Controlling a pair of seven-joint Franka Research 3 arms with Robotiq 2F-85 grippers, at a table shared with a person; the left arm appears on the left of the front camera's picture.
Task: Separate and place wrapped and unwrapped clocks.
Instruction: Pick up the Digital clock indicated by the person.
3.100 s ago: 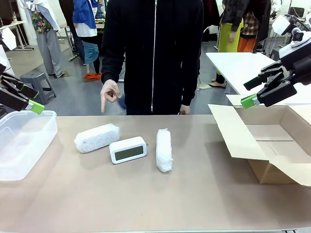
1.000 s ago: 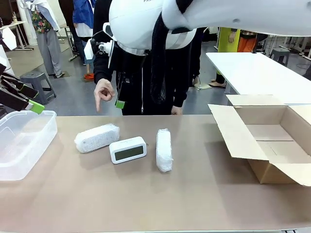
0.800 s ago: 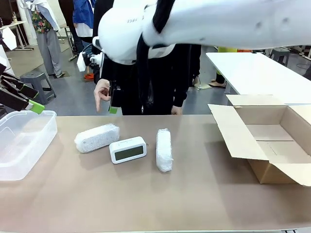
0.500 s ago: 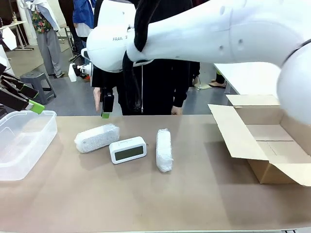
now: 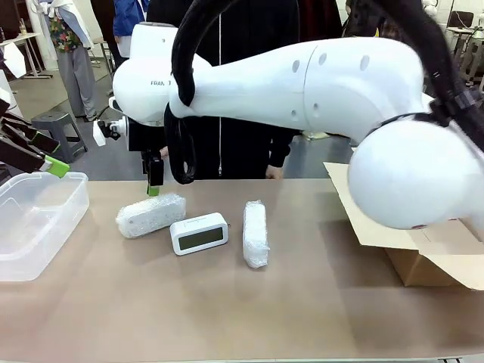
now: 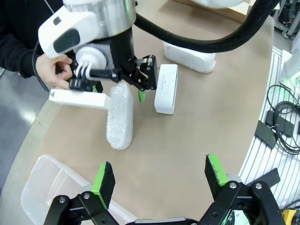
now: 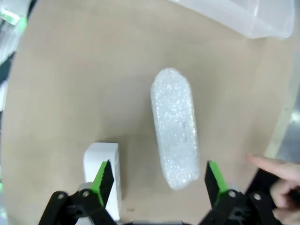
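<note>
White bubbly foam covered the first bundle (image 5: 150, 215), which lay at the left end of the row on the bench (image 5: 227, 310), a little slanted. Near it to the right, but not touching it, stood the bare clock (image 5: 199, 233), white, with its grey-green screen turned toward me. After that came the second bundle (image 5: 255, 233), lying lengthwise away from me.

My right tool (image 7: 158, 178) hung just above the far side of the first bundle and pointed down. In its wrist view the two fingers stood wide apart, with the bundle lying below in the space between them, and the tool held nothing. A person's hand (image 6: 51, 70), one finger stretched out, was close behind this tool.

My left tool (image 6: 159, 174) was also spread fully and empty, above the clear plastic tub (image 5: 45, 227) at the left edge of the bench. At the right side stood an open cardboard box (image 5: 416, 268), partly hidden by my right arm.
</note>
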